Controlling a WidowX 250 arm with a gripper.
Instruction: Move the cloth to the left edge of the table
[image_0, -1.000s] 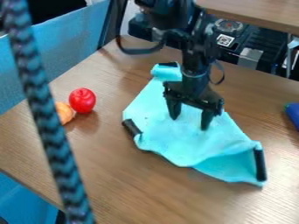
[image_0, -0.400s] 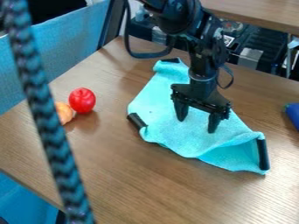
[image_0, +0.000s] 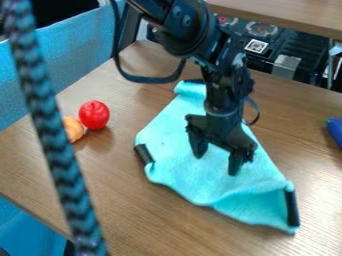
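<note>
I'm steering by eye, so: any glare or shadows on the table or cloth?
Camera view: pale glare on the table toward lower right; a soft dark patch, shadow or reflection, below the red fruit; gentle shading where the cloth folds at lower right.

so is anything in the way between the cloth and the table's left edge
Yes, the round red item and the orange one beside it sit between the cloth and the table's left edge.

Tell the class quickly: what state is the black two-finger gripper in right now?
Black two-finger gripper: open, its fingers apart over the turquoise fabric cloth, with nothing visibly pinched between them.
</note>
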